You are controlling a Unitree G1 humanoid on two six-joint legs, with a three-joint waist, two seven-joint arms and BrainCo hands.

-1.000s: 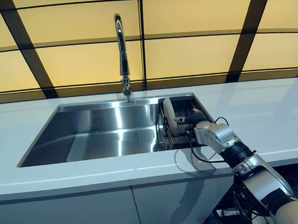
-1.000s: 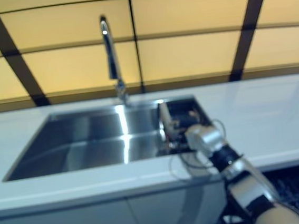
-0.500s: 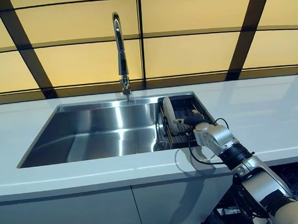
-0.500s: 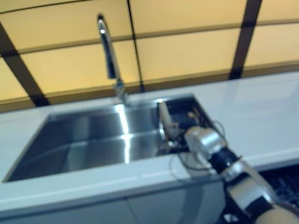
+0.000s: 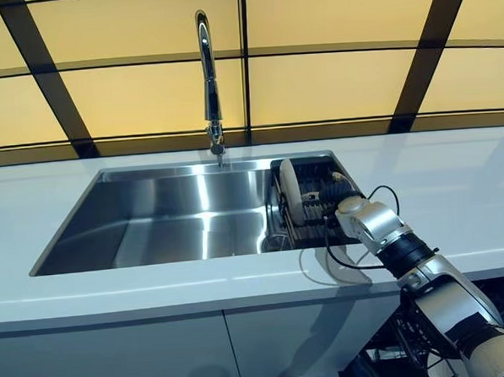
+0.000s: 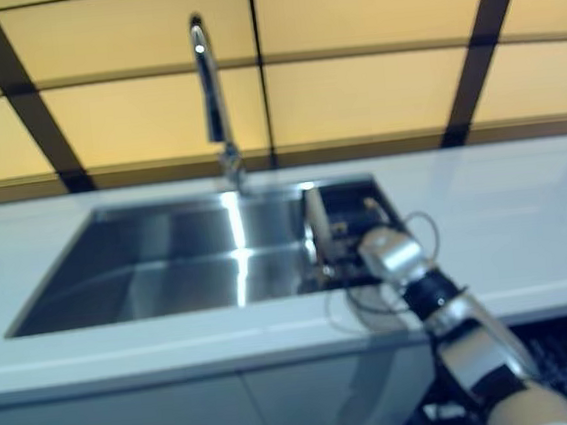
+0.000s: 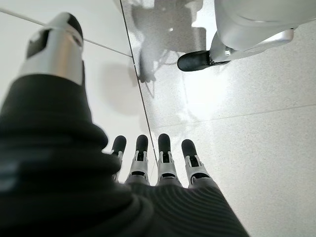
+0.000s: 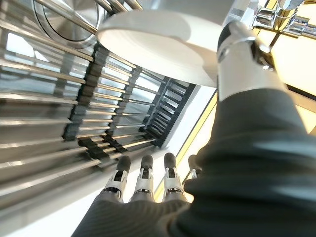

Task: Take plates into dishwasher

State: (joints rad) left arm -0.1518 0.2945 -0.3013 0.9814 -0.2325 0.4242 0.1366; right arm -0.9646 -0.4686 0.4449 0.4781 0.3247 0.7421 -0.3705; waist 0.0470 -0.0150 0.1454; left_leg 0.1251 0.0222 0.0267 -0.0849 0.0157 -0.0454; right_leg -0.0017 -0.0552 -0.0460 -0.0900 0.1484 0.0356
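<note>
Plate (image 5: 291, 191) upright on edge in dish rack (image 5: 314, 204) at sink's (image 5: 177, 216) right end, right of tap (image 5: 207, 77). Right hand (image 8: 148, 183) over rack beside plate, fingers straight, thumb near plate rim (contact unclear). Left hand (image 7: 153, 163) low over floor, fingers straight, holding nothing.

The right robot hand (image 8: 148, 190) reaches forward at the end of its outstretched arm, fingers (image 8: 144, 178) straight and relaxed, thumb set apart. The left robot hand (image 7: 158, 170) hangs low, fingers straight and spread, holding nothing.
</note>
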